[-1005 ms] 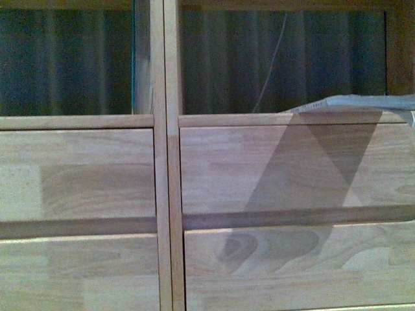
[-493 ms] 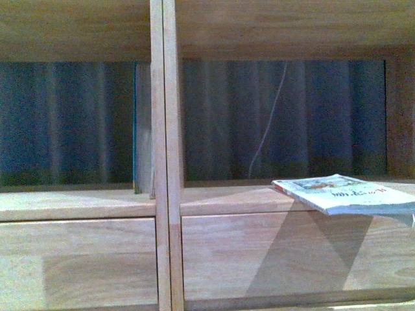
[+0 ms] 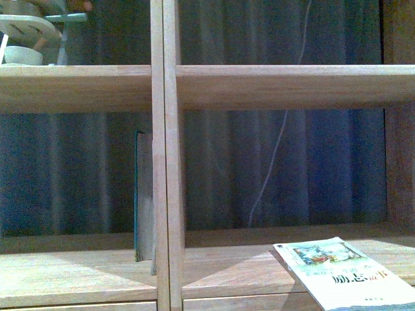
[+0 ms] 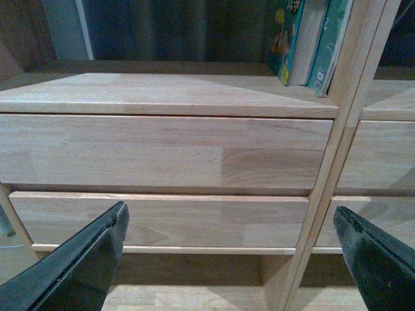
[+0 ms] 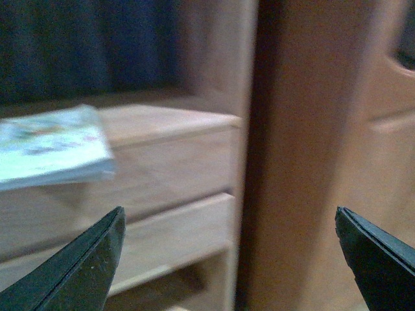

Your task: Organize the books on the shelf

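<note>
View's risen: paperback (image 3: 343, 275) lies flat overhanging the shelf (image 3: 227, 272) edge, easy for you to pinch; left gripper (image 4: 228, 210), right gripper (image 5: 229, 210) wide, empty

A dark blue-grey curtain (image 3: 324, 168) hangs in soft vertical folds behind the open-backed light-wood shelving unit (image 3: 285, 85). A thin white cord (image 3: 273, 162) trails down in front of the curtain. Warm light lies in pale patches on the lower board, and the rest is shaded. A pale green rack (image 3: 32, 27) sits on the upper left board. Just beside the unit stands a darker reddish-brown cabinet (image 5: 305, 162), which is blurred.
</note>
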{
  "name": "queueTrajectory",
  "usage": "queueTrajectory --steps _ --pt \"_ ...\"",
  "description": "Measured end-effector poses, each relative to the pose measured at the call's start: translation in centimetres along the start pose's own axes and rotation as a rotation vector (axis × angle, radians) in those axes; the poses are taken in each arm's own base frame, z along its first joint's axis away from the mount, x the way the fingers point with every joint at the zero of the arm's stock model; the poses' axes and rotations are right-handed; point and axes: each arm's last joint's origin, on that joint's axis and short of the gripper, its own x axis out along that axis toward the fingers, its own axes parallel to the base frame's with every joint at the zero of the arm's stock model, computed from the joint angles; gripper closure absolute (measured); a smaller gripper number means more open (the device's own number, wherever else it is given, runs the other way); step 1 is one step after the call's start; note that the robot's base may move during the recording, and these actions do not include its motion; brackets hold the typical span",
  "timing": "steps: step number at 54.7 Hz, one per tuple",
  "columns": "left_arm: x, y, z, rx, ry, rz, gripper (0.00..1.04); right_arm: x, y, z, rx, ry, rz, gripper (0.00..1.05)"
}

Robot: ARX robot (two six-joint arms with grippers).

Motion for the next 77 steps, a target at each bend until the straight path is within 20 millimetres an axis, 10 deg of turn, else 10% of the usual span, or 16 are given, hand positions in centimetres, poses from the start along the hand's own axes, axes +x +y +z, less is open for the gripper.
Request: queueTrajectory --steps 8,30,55,77 --pt "0.0 0.0 0.0 0.000 0.000 0.000 0.07 0.8 -0.1 -1.0 -0.123 0.211 -0.375 0.07" --pt "0.0 0.0 0.0 0.000 0.000 0.000 0.07 8.9 4.7 2.3 0.713 0.485 -0.139 0.07" --pt "0.0 0.0 0.0 0.000 0.000 0.000 0.07 17.4 13.1 3.3 1.000 0.662 -0.019 0.07" --pt "0.0 0.0 0.0 0.000 0.000 0.000 0.07 19.4 17.9 1.9 1.071 0.756 0.019 0.07"
